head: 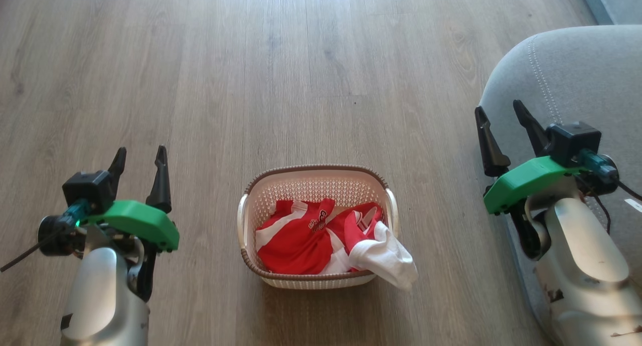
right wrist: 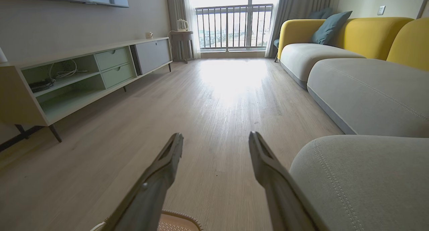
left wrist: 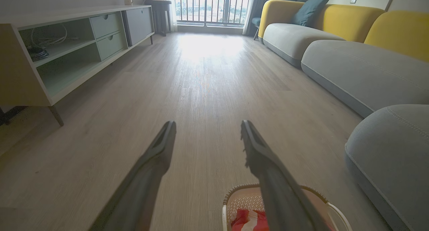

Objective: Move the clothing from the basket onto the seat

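Clothing overhangs the basket rim, seen overhead.

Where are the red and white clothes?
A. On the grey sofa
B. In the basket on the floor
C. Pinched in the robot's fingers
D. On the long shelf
B: the clothing sits inside the basket, with one white piece hanging over its rim.

Red-and-white clothing heaped in the cream basket on the floor, beside the grey seat.
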